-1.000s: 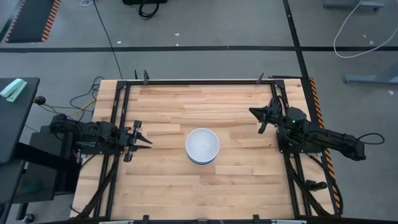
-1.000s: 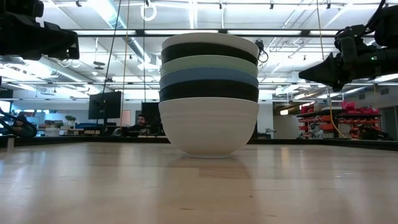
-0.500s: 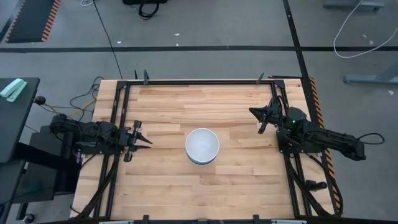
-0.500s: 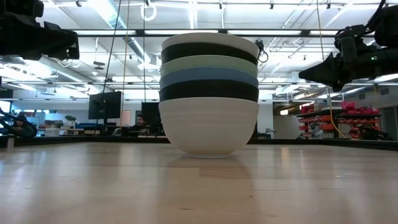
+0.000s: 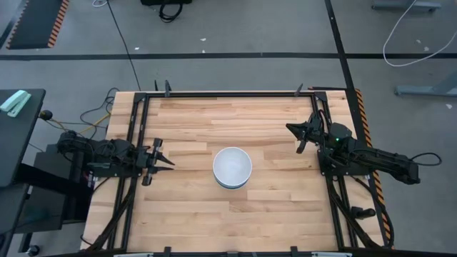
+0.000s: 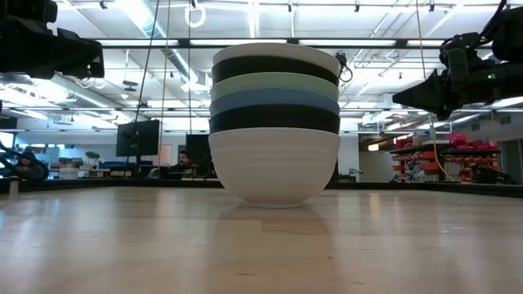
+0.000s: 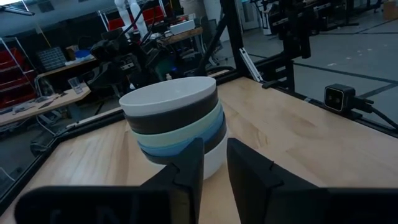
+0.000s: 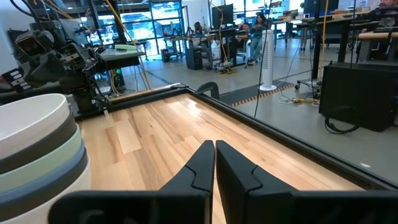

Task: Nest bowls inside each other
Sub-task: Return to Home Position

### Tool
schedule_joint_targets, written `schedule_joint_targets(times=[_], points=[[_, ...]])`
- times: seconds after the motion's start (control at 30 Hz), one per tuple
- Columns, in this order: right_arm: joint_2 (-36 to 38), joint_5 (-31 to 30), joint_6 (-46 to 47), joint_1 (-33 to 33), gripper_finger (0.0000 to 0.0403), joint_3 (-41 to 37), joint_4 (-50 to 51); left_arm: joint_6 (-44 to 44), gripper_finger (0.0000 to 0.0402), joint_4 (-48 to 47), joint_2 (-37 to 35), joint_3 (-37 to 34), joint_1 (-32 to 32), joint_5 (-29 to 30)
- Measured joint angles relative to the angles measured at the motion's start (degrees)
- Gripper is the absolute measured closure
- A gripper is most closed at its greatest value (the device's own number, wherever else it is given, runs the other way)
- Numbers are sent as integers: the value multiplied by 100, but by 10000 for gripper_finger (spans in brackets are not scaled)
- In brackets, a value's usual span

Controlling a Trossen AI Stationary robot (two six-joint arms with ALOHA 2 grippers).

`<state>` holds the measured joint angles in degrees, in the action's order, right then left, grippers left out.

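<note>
Looking from above, the stack of bowls (image 5: 232,167) is sitting about mid-table (image 5: 193,214). I'm keeping my left claw (image 5: 164,158) out by the left edge and my right claw (image 5: 293,132) over by the right edge, both well apart from it. At table level it's going bottom white bowl (image 6: 274,167), lower black bowl (image 6: 274,118), blue bowl (image 6: 274,100), mint green bowl (image 6: 274,84), upper black bowl (image 6: 274,67), top white bowl (image 6: 274,51), all nested and upright. Left wrist cam is showing my left fingers (image 7: 186,174) with a narrow gap, holding nothing, pointing at the stack. Right wrist cam is showing my right fingers (image 8: 199,168) pressed together, empty, with the stack just peeking in.
</note>
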<state>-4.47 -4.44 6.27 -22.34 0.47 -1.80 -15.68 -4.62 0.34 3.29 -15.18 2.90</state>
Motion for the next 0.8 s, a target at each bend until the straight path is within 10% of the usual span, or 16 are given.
schedule_joint_targets(times=[0.8], points=[[2,0,0,-1,380,0,0,-1,315,-1,2,2,2,-1]])
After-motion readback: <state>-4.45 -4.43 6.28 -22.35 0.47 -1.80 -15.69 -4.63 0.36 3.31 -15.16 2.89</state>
